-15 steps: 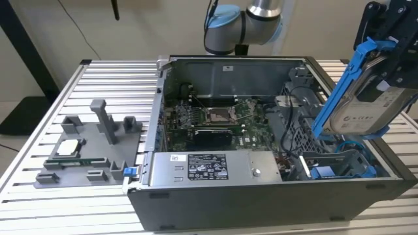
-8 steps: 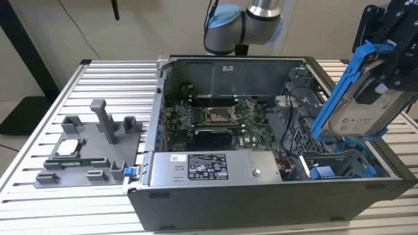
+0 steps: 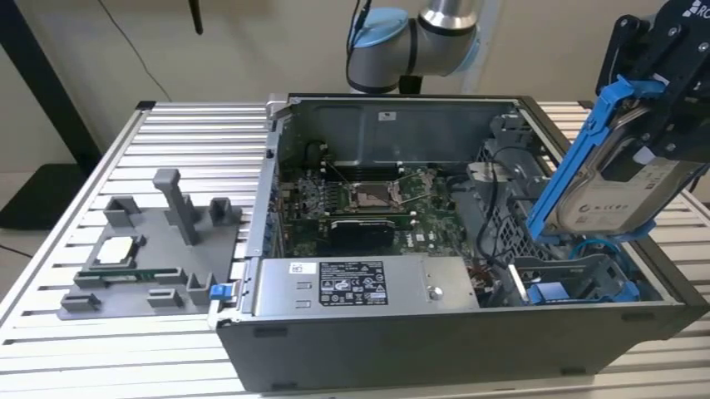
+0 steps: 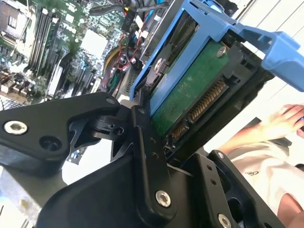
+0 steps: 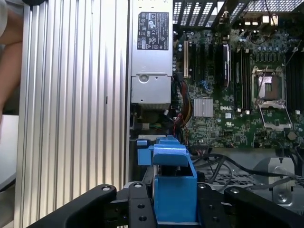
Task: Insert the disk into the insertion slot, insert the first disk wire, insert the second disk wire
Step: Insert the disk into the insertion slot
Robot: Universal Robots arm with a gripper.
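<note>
Your claw (image 3: 653, 137) grips the disk (image 3: 604, 187). It hangs tilted above the slot (image 3: 571, 278), by the case's (image 3: 444, 349) edge at the exterior view's right.

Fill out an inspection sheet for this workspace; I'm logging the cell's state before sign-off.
Surface: ribbed aluminium table, carrying an open grey metal computer case.
Job's things: silver-grey rectangular disk in a bright blue plastic carrier, tilted above the case; grey perforated-metal insertion slot with blue tabs, disk not yet in it.
Clutter: grey plastic fixture plate on the exterior view's left, holding a square silver processor.
End effector: black end effector shut on the disk.
Cables: black wires loose inside the case; disk's connector bare in the second wrist view.
Surroundings: a person's hand beyond the disk in the second wrist view.
</note>
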